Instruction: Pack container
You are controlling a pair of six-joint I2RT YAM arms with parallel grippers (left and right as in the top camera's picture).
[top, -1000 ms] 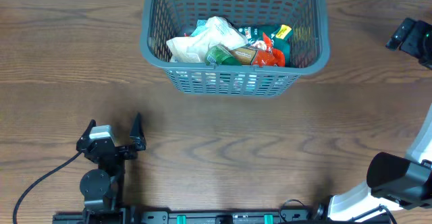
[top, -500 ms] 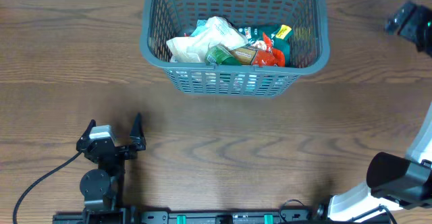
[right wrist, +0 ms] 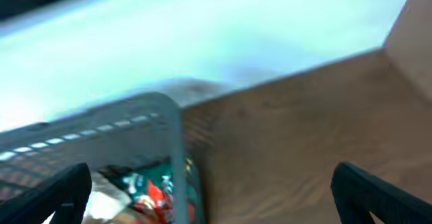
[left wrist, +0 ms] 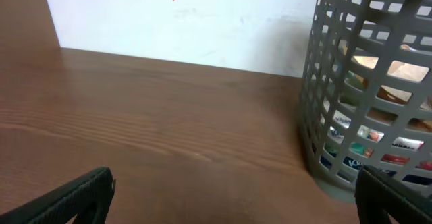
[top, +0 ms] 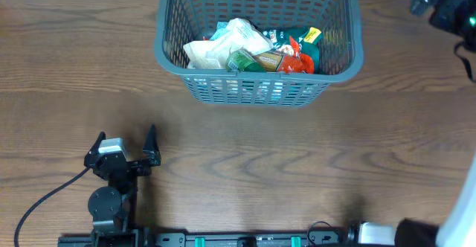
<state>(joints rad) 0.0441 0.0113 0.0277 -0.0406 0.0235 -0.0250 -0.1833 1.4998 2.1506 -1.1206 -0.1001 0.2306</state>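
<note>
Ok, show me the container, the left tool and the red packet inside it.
container [top: 253, 91], overhead view, on its front lattice wall.
left tool [top: 126, 131], overhead view, midway between its open fingertips.
red packet [top: 299, 64], overhead view, on its crumpled middle, inside the container.

The brown wood-grain table [top: 312, 165] carries the grey slotted container [top: 256, 91] at its far edge.

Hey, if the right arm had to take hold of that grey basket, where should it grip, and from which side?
Probably the thick rolled rim on the container's right-hand wall, coming down from above with one finger inside and one outside. That rim is bare, the packets lie low on the base, and the open right gripper is nearest that side.
</note>
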